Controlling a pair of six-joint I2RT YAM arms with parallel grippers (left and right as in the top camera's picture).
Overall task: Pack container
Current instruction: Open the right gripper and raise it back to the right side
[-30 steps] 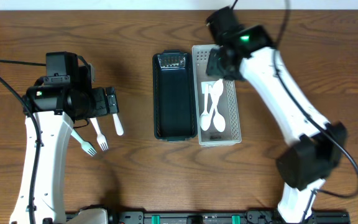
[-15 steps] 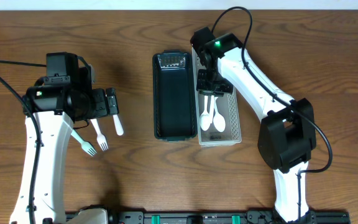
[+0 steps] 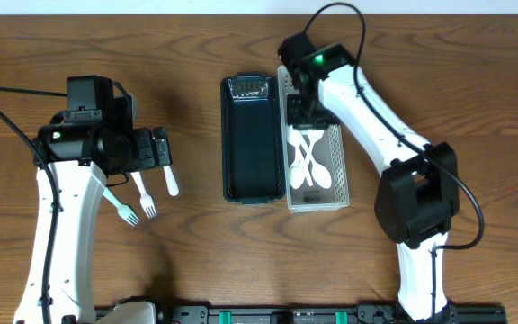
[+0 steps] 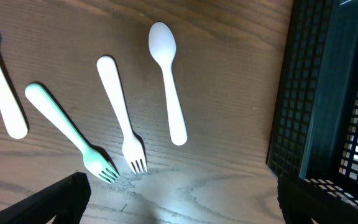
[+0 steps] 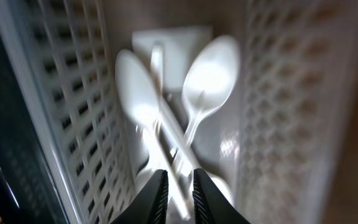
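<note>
A white mesh basket holds white spoons lying crossed; they also show in the right wrist view. My right gripper is above the spoons in this basket. Its jaws are slightly open, having just let go of one white spoon. An empty black mesh basket stands just left of the white one. My left gripper is open and empty, hovering above loose cutlery on the table: a white spoon, a white fork and a mint fork.
Another white utensil lies at the left edge of the left wrist view. The black basket's wall is at the right of that view. Dark wooden table all round; the right arm arches over the table's right half.
My right gripper came down over the white basket. The spoons there now lie crossed. The left arm has not moved.
</note>
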